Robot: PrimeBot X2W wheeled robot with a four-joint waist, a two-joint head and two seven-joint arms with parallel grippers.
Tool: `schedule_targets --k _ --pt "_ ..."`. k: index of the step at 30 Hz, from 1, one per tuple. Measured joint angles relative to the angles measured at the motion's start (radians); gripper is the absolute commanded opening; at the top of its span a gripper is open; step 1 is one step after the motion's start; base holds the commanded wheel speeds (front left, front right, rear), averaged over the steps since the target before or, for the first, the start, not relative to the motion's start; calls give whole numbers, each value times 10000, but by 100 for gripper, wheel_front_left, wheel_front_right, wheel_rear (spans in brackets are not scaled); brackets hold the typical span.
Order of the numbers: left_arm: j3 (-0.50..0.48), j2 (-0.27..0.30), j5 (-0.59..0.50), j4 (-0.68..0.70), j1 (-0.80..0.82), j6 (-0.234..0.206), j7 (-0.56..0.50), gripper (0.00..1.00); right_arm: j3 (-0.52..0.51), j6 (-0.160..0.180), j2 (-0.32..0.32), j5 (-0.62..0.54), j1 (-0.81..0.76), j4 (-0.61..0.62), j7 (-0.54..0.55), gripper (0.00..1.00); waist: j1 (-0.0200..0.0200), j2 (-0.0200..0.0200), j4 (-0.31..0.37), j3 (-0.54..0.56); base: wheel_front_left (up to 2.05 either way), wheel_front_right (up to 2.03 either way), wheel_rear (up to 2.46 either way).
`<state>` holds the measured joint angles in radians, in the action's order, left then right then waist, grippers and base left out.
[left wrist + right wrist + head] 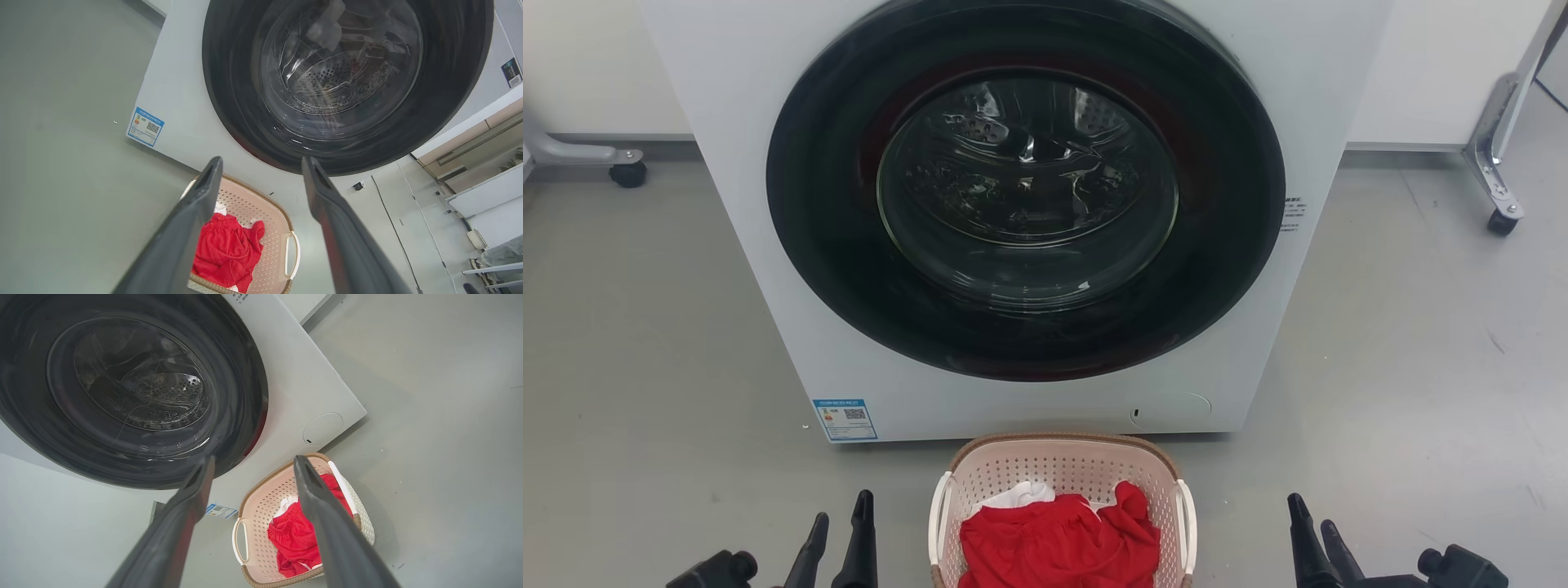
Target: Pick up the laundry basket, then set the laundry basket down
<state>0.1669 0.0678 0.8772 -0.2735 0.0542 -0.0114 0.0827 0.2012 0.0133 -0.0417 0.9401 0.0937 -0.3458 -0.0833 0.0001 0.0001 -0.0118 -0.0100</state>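
The laundry basket (1058, 467), pale pink-cream with a brown rim and white side handles, stands on the floor just in front of the washer and holds red and white clothes. It also shows in the left wrist view (269, 212) and the right wrist view (261, 506). My left gripper (841, 523) is open, off to the basket's left and clear of it, its two dark fingers spread in its own view (261, 167). On the other side, my right gripper (1313, 513) is open too, well apart from the handle, with nothing between its fingers (252, 465).
A white front-loading washer (768, 245) with its round dark door (1025, 188) shut rises right behind the basket. Metal frame legs on castors stand at the far left (627, 173) and far right (1501, 220). Grey floor spreads on both sides.
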Motion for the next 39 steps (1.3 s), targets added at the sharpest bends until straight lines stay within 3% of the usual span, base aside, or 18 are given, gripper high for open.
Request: schedule_targets --k 39 --pt "790 -4 -5917 48 -183 -997 1498 100 1126 1014 -33 -6172 -228 115 -1478 100 -1 -1 4 -47 0 0 0"
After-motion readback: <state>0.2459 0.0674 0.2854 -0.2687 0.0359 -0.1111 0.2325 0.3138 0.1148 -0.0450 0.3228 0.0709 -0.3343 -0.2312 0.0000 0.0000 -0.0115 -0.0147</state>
